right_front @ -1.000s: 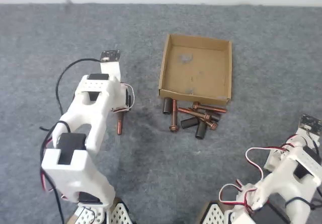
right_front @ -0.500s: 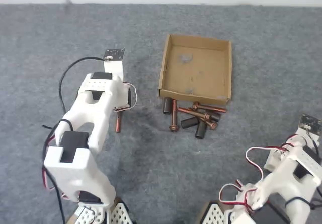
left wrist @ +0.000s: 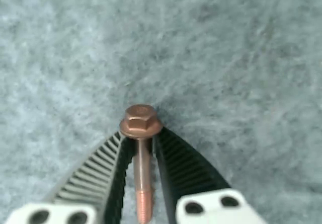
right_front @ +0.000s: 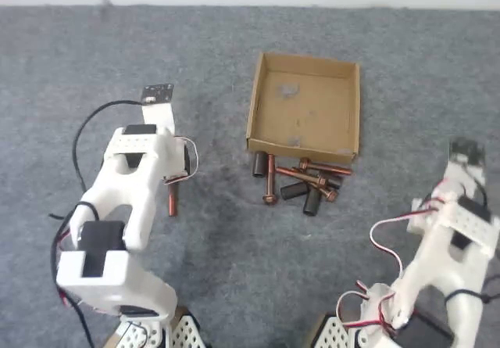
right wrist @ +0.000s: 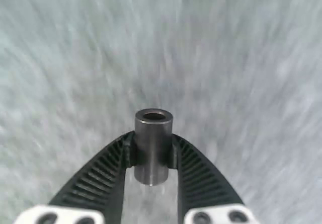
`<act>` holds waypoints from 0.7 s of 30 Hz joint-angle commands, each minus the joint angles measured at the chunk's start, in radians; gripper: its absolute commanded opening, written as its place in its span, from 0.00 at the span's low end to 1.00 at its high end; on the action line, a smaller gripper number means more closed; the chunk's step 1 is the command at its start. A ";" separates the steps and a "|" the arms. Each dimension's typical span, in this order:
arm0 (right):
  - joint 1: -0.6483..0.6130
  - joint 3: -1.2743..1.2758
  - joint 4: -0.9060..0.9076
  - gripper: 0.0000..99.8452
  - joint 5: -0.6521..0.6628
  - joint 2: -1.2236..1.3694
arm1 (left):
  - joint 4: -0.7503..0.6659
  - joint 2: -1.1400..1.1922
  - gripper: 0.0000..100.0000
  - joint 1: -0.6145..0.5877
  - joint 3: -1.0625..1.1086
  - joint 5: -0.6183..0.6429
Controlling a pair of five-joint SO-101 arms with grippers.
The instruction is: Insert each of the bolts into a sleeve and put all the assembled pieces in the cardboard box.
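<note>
Currently the left end effector (left wrist: 142,142) grips a copper hex-head bolt (left wrist: 141,122), the right end effector (right wrist: 153,142) a dark cylindrical metal sleeve (right wrist: 153,126); any tilt could jam insertion.

The cardboard box (right_front: 305,109) sits toward the back of the table (right_front: 234,238), right of centre. A heap of bolts and sleeves (right_front: 301,180) lies just in front of its near wall. Left of the heap, well apart, the left gripper (left wrist: 140,136) holds a bolt (left wrist: 141,121) between its fingers. At the near right, the right gripper (right wrist: 152,138) clamps a sleeve (right wrist: 153,153)
</note>
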 commanded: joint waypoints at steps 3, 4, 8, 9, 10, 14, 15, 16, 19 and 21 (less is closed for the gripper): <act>-0.114 -0.226 -0.041 0.02 0.014 0.007 | -0.040 -0.106 0.01 -0.084 0.036 0.003; -0.131 -0.232 -0.085 0.02 0.014 0.008 | -0.048 -0.114 0.01 -0.098 0.047 0.003; -0.185 -0.173 -0.371 0.02 0.014 0.008 | -0.054 -0.153 0.01 -0.130 0.084 0.005; -0.196 -0.147 -0.455 0.02 0.014 0.008 | -0.054 -0.163 0.01 -0.132 0.093 0.005; -0.206 -0.120 -0.541 0.02 0.014 0.008 | -0.054 -0.172 0.01 -0.133 0.102 0.005; -0.243 -0.015 -0.914 0.02 0.009 0.008 | -0.075 -0.198 0.01 -0.141 0.134 0.003; -0.259 0.008 -1.004 0.02 0.009 0.010 | -0.084 -0.206 0.01 -0.141 0.140 0.003; -0.278 0.026 -1.084 0.02 0.009 0.012 | -0.091 -0.212 0.01 -0.140 0.147 0.003; -0.338 0.052 -1.271 0.02 0.008 0.061 | -0.091 -0.222 0.01 -0.138 0.154 0.003; -0.378 0.051 -1.363 0.02 0.008 0.131 | -0.091 -0.222 0.01 -0.138 0.154 0.003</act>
